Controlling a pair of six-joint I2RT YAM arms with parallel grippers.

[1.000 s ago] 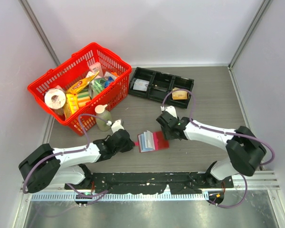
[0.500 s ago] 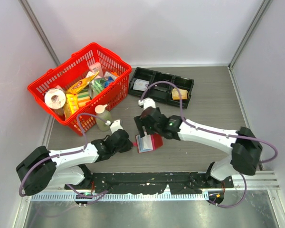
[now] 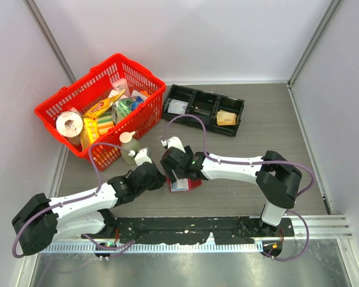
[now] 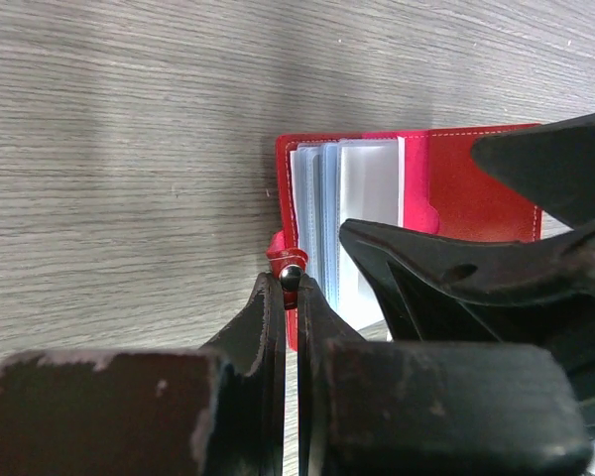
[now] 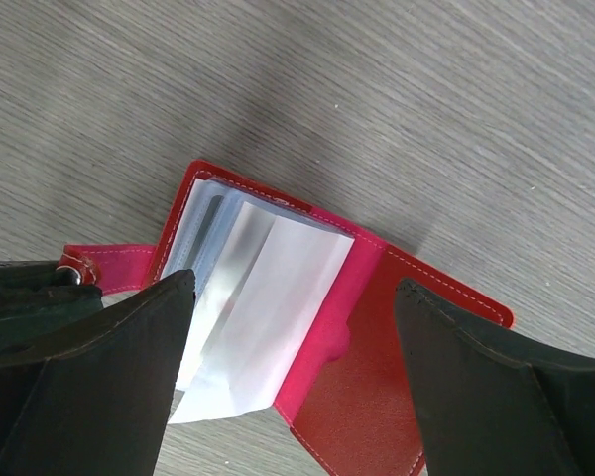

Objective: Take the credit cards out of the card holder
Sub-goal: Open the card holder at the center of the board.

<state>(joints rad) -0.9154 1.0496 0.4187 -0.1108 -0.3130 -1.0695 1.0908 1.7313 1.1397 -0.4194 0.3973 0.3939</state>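
The red card holder [image 3: 185,182] lies open on the table, its pale clear sleeves [image 5: 253,307] fanned out. My left gripper [image 4: 292,283] is shut on the holder's snap tab [image 4: 285,260] at its left edge. My right gripper [image 5: 293,297] is open and hangs just above the holder, one finger on each side of the sleeves. No grey credit card shows clearly; any cards are hidden inside the sleeves. In the top view the two grippers [image 3: 167,173] meet over the holder.
A red basket [image 3: 66,107] full of groceries stands at the back left, with a soap bottle [image 3: 129,147] in front of it. A black three-compartment tray [image 3: 194,101] at the back holds a tan paper wad [image 3: 226,118].
My right gripper has swung left from beside the holder to right above it. My left gripper has barely moved and keeps hold at the holder's left edge.
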